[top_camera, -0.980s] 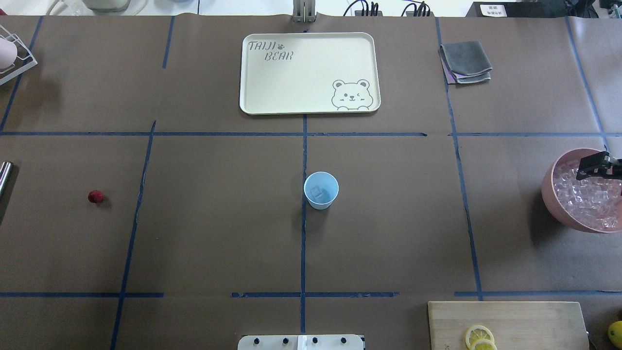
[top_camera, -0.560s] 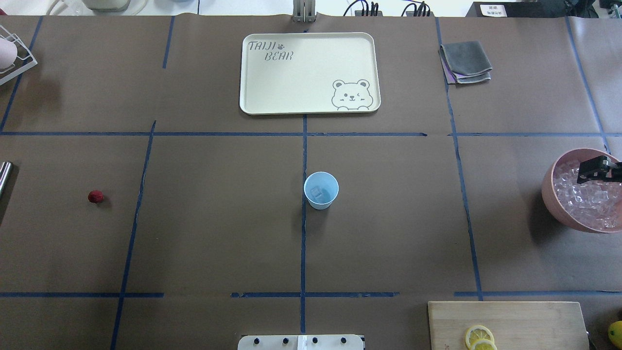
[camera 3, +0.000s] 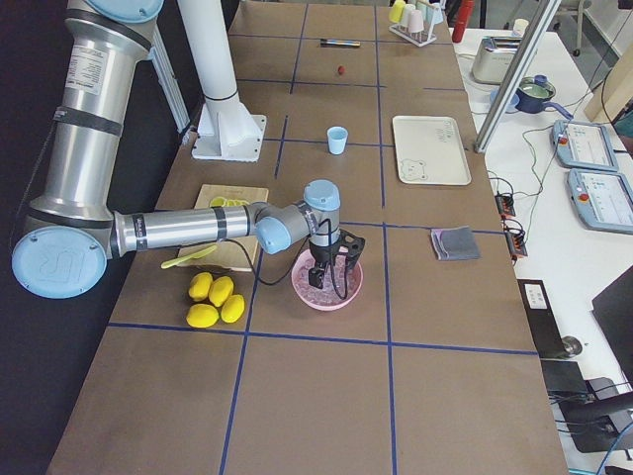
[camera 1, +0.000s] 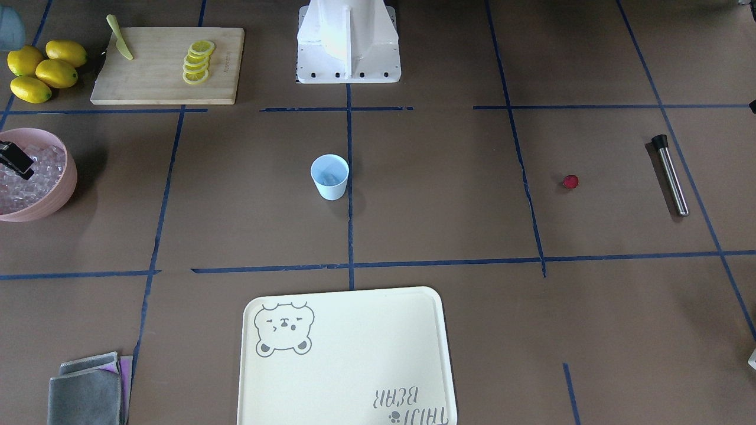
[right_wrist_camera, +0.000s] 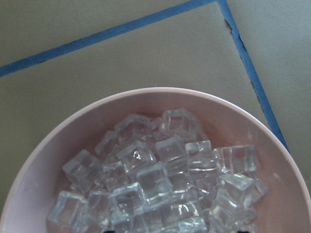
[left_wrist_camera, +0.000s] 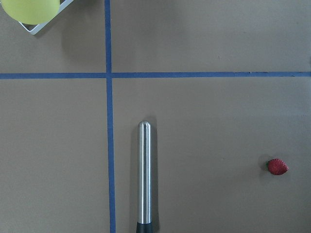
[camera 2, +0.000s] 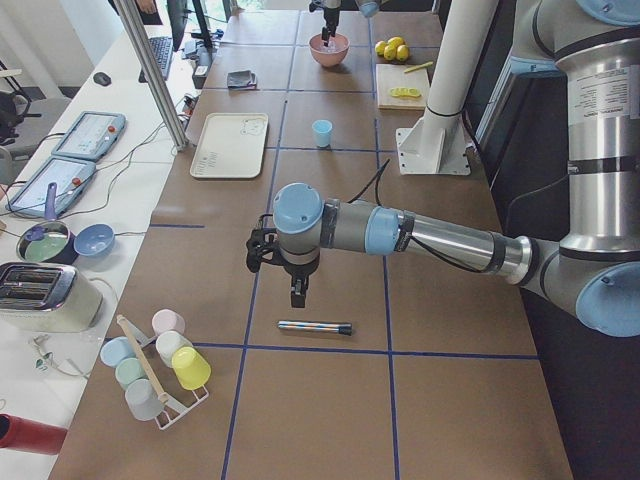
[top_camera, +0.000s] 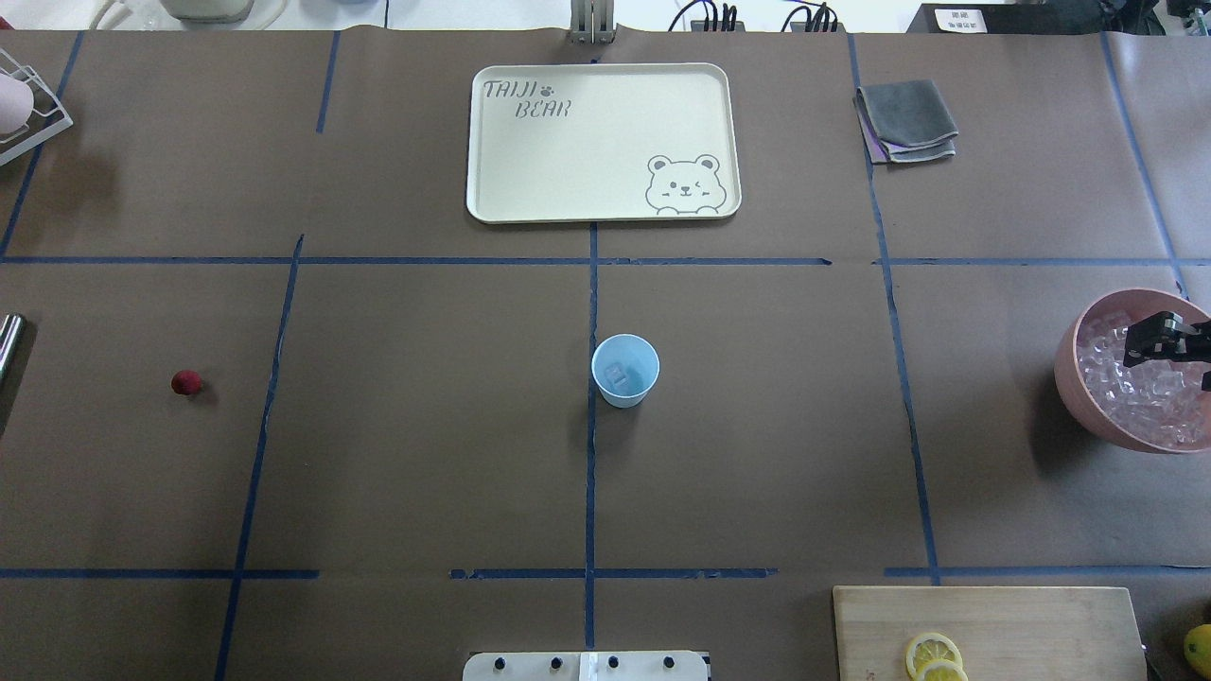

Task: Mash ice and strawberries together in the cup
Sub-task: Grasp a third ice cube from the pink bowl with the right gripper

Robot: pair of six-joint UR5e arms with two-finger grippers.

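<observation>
Front view: cup [camera 1: 329,176] upright at table centre; strawberry [camera 1: 570,182] well apart from it on bare paper, near a steel rod [camera 1: 670,175]. Overhead: one cube of ice [top_camera: 617,375] in the cup; right gripper [top_camera: 1173,355] over the pink bowl [top_camera: 1074,378] of cubes, jaws apart, gripping nothing. Left-end view: left gripper [camera 2: 297,295] above the rod; cannot tell whether its jaws are apart or closed. Left wrist: rod and strawberry apart. Right wrist: cubes heaped in the bowl.

The bowl [top_camera: 1067,374] and the right gripper [top_camera: 1149,342] above it were cut by the overhead view's edge, so how its jaws stood was unclear; the rod [top_camera: 8,340] was cropped too.
</observation>
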